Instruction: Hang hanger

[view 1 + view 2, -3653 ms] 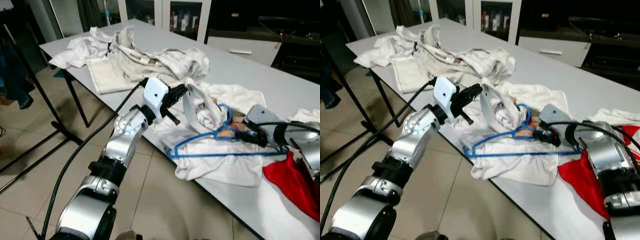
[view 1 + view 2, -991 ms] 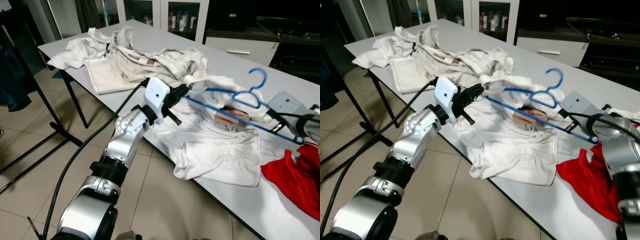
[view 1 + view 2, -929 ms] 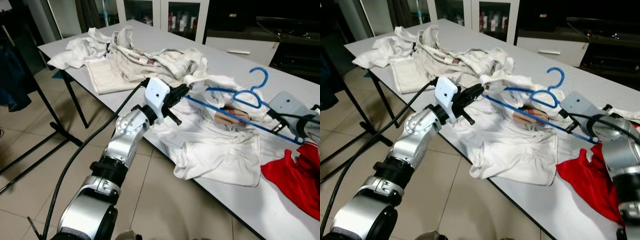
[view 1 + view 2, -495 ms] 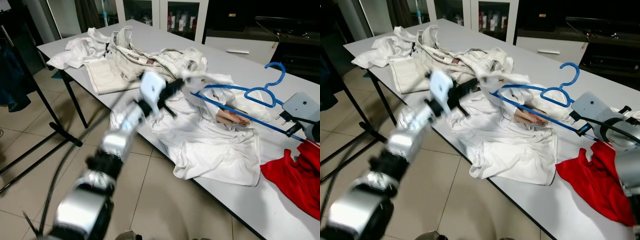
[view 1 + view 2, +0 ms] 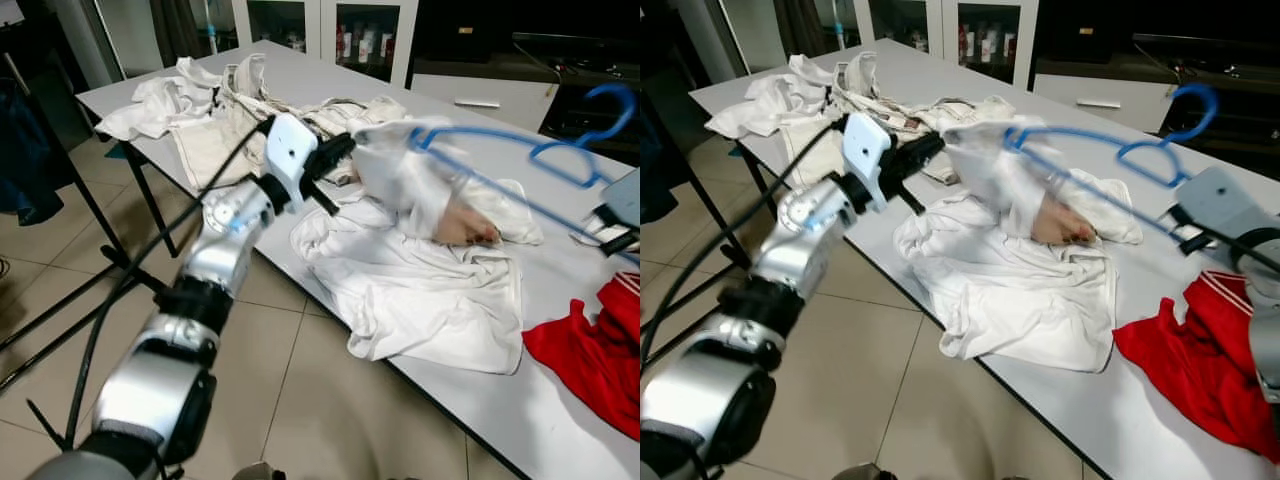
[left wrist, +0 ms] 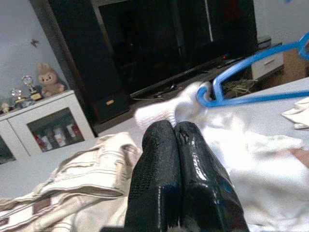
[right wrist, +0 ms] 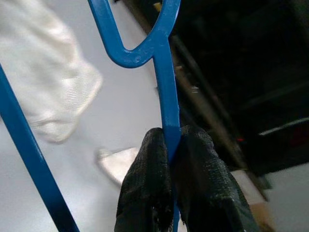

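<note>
Blue hanger (image 5: pixel 1110 165) aloft, bare

A long grey table (image 5: pixel 560 300) runs diagonally from the upper left of the frame to the lower right, standing on dark metal legs (image 5: pixel 150 205). Under it the floor (image 5: pixel 300 400) is laid with large beige tiles, their joints plainly visible. At the far left a black metal stand (image 5: pixel 70 200) slants down to the floor, with dark blue cloth (image 5: pixel 25 160) hanging beside it. Along the top of the frame stands a white glass-fronted cabinet (image 5: pixel 365 35) (bottles show behind the doors), and to its right a low white unit (image 5: pixel 480 100) under a dark screen. In the left wrist view a plush toy (image 6: pixel 48 79) sits on a white cabinet against a pale wall.
</note>
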### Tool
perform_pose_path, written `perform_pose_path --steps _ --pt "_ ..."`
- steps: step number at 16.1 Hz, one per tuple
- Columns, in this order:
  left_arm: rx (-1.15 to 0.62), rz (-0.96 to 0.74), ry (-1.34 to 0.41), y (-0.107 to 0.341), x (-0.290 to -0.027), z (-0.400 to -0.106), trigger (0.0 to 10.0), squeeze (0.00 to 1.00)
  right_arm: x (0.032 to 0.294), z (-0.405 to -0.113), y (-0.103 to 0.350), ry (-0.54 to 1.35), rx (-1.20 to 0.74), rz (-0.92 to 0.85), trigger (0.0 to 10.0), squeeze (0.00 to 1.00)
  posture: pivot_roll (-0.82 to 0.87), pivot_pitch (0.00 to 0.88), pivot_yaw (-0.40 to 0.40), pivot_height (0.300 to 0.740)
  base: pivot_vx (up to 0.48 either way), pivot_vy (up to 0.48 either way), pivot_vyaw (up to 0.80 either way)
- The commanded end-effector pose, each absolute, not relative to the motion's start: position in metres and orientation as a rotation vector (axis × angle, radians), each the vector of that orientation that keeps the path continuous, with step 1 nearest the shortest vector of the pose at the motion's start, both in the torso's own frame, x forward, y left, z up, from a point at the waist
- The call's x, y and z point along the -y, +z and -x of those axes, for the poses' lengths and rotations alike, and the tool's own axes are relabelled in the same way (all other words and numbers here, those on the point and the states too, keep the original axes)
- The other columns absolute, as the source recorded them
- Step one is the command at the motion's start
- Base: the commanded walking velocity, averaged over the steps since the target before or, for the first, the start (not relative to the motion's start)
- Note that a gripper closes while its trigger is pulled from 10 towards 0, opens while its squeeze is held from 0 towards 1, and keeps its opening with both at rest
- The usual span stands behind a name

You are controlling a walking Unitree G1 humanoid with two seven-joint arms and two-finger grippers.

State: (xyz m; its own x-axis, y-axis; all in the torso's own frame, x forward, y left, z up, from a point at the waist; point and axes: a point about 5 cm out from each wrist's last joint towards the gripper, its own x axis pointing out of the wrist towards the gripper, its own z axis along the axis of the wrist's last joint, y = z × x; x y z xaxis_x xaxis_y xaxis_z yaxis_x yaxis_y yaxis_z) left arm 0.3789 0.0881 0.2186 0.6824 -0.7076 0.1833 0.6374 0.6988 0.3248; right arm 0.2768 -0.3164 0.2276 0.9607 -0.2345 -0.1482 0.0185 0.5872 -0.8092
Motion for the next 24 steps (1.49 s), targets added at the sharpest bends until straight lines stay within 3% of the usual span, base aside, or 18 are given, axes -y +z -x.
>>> perform_pose_path --steps 1,4,8,11,20,21,24 --pt "0.336 -0.264 -0.762 0.228 -0.091 -0.381 10.0 0.00 0.316 -0.274 0.241 -0.192 -0.171 0.960 10.0 0.00 -0.06 0.000 0.070 0.723 0.000 0.000 0.00" --pt "0.328 -0.260 -0.758 0.228 -0.092 -0.384 10.0 0.00 0.312 -0.270 0.247 -0.189 -0.099 0.967 10.0 0.00 -0.06 0.000 0.072 0.723 0.000 0.000 0.00" --pt "0.310 -0.251 -0.774 0.220 -0.091 -0.383 10.0 0.00 0.287 -0.264 0.239 -0.027 -0.033 1.013 10.0 0.00 -0.06 0.000 0.069 0.723 0.000 0.000 0.00" --pt "0.308 -0.249 -0.765 0.221 -0.095 -0.384 10.0 0.00 0.288 -0.261 0.239 -0.027 -0.023 1.039 10.0 0.00 -0.06 0.000 0.069 0.723 0.000 0.000 0.00" --pt "0.310 -0.246 -0.788 0.217 -0.088 -0.381 10.0 0.00 0.258 -0.267 0.241 0.022 0.023 1.106 10.0 0.00 -0.06 0.000 0.069 0.723 0.000 0.000 0.00" --pt "0.307 -0.243 -0.795 0.215 -0.086 -0.380 10.0 0.00 0.241 -0.271 0.242 0.047 0.052 1.105 10.0 0.00 -0.06 0.000 0.069 0.723 0.000 0.000 0.00" --pt "0.308 -0.239 -0.803 0.213 -0.083 -0.379 10.0 0.00 0.228 -0.274 0.244 0.075 0.080 1.087 10.0 0.00 -0.06 0.000 0.067 0.723 0.000 0.000 0.00"
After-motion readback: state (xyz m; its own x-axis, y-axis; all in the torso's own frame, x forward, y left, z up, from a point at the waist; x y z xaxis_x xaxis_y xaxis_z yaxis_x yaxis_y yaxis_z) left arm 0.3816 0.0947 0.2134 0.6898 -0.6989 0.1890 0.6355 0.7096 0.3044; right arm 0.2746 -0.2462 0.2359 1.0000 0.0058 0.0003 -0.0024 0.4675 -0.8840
